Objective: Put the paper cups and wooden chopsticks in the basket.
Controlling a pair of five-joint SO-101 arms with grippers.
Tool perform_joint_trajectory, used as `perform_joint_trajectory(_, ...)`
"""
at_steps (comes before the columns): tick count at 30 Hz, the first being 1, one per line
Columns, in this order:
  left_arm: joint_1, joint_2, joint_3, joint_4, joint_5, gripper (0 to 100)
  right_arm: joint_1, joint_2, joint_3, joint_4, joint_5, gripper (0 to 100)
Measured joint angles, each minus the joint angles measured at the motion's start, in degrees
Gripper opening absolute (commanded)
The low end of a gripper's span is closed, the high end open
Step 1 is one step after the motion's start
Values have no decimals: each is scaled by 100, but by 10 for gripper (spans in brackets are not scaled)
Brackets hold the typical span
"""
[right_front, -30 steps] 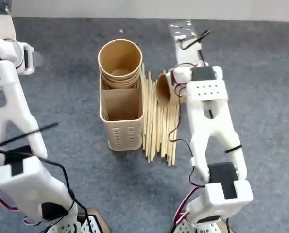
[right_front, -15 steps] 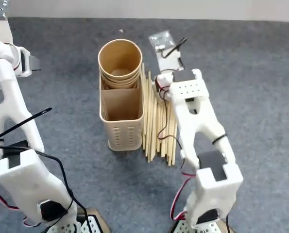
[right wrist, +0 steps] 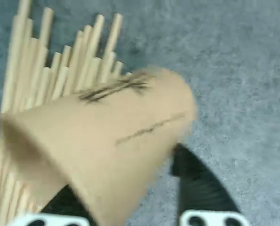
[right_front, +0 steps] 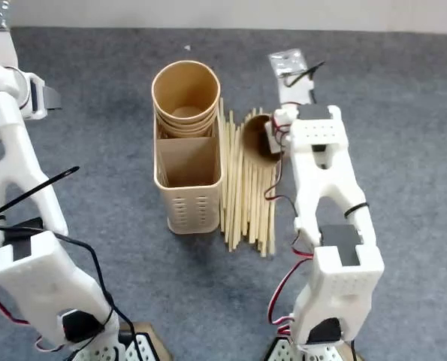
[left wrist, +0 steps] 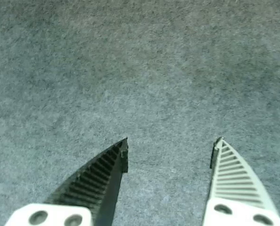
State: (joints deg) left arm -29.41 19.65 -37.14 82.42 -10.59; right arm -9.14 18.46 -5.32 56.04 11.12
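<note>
My right end effector (right wrist: 125, 181) is closing on a brown paper cup (right_front: 255, 138). The cup lies on its side, mouth toward the beige perforated plastic basket (right_front: 187, 207), just over the pale wooden chopsticks (right_front: 246, 203) that lie beside the basket on the grey felt-like counter (right_front: 403, 150). I judge the step to be nesting: turn the cup upright, line it up over the stacked paper cups (right_front: 184, 113) in the far compartment, and lower gently, since thin paper walls crush easily. The sticks look smooth, slender and likely to roll. My left end effector (left wrist: 170, 146) hangs spread open over bare counter.
</note>
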Motion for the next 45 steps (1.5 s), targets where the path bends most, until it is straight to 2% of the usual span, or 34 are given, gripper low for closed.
perform_joint_trajectory(4,-9,0,0,0,0,298,220,0,-149,70,-167,5)
perform_joint_trajectory(8,-9,44,9,0,0,298,571,-97,-782,712,-545,5)
perform_joint_trajectory(15,-9,53,9,0,0,298,677,-1152,-3209,2418,-738,5)
perform_joint_trajectory(18,-9,53,9,0,0,298,255,-1574,-4413,2971,-862,5)
perform_joint_trajectory(21,-9,53,9,0,0,298,-659,-1837,-5327,3393,-958,5)
perform_joint_trajectory(25,-9,53,9,0,0,298,-1679,-1899,-5574,3525,-993,5)
perform_joint_trajectory(32,-62,53,9,0,0,298,-1846,-1090,-5486,3640,-1257,5)
perform_joint_trajectory(38,-53,53,9,0,0,298,-2163,-993,-5486,3965,-1371,5)
perform_joint_trajectory(45,-62,53,9,0,0,298,-2207,-985,-5363,4026,-1380,6)
